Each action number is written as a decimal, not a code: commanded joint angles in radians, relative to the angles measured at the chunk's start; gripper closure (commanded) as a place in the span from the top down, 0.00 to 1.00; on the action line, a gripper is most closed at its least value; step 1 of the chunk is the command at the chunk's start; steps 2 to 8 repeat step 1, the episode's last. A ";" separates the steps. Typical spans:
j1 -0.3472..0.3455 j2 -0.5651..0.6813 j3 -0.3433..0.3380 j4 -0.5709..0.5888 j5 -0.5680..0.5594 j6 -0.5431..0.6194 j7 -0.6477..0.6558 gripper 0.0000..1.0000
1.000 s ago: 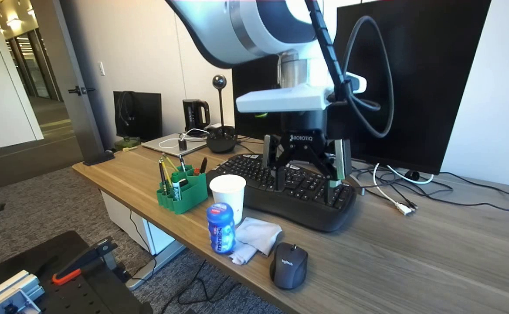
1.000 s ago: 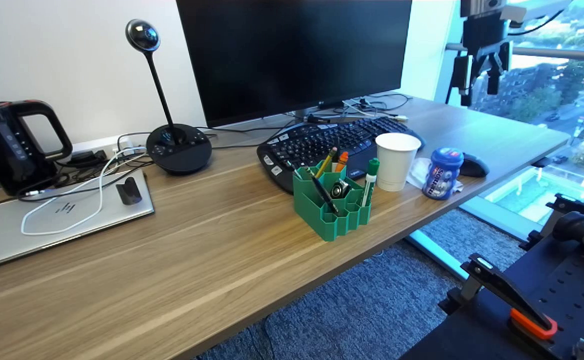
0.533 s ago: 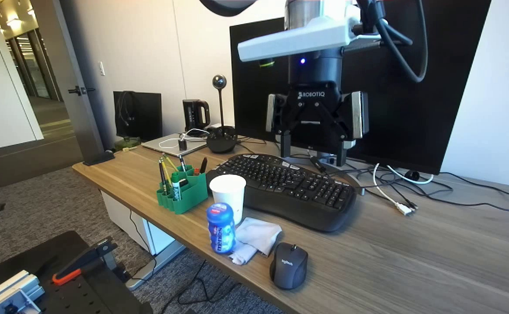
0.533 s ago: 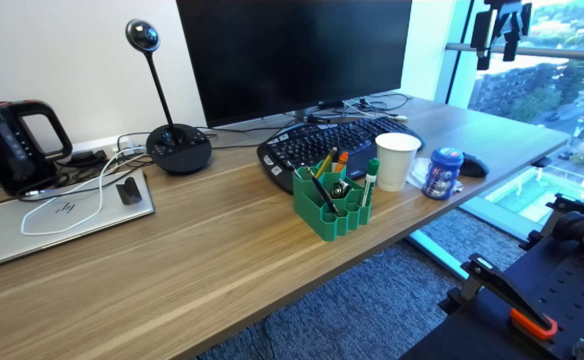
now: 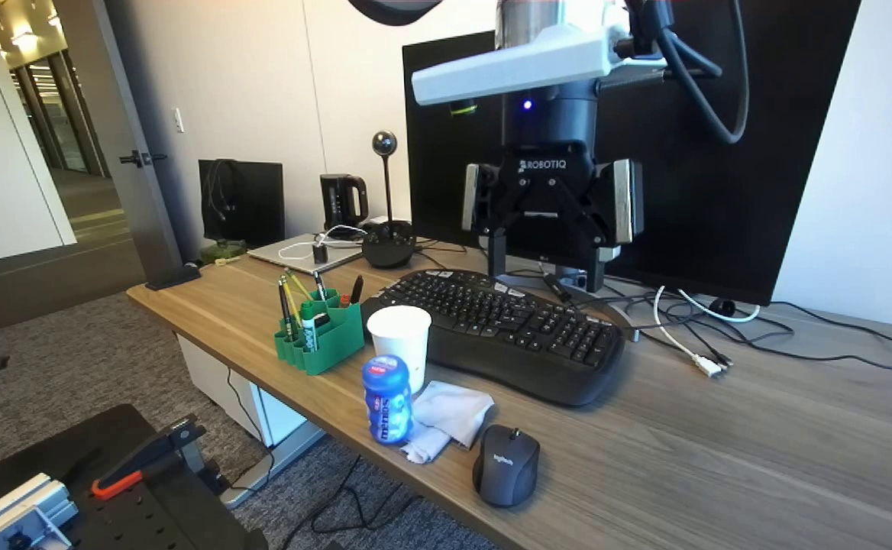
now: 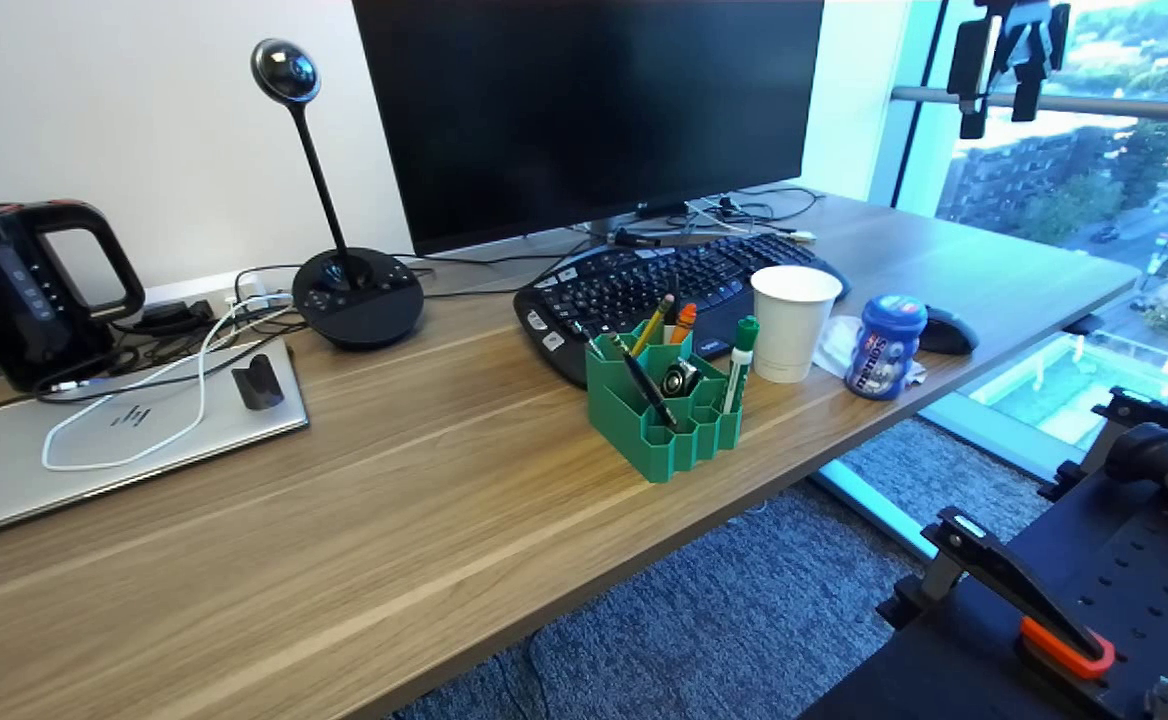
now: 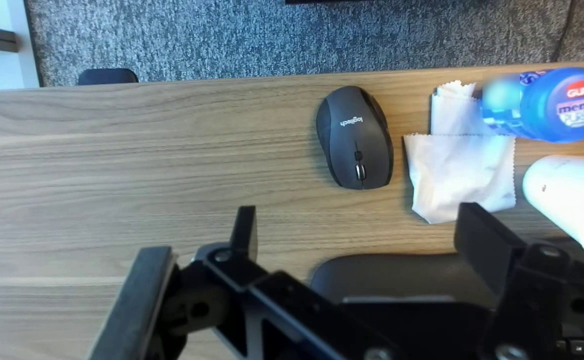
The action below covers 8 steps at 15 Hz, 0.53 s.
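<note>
And our fingers [image 7: 243, 231] are spread wide, hanging well above the bench [image 7: 137, 175]. Through the wrist view we catch the end of the keyboard [image 7: 397, 274] between them, down on the bench. Near it lies the mouse [image 7: 354, 140], and just beside that the napkin [image 7: 462, 170]. Further out we spot the cup [image 7: 577, 197] and the gum tub [image 7: 552, 110], both upright. In an exterior view the dark monitor [image 5: 721, 153] rises behind our fingers.

Gripper [image 5: 547, 266] pointing down, 2 fingers [image 5: 496, 256] spread wide.
</note>
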 commanded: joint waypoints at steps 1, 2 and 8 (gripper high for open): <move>-0.004 0.000 0.004 0.002 -0.001 -0.002 0.001 1.00; -0.004 0.000 0.004 0.002 -0.001 -0.002 0.001 1.00; -0.004 0.000 0.004 0.002 -0.001 -0.002 0.001 1.00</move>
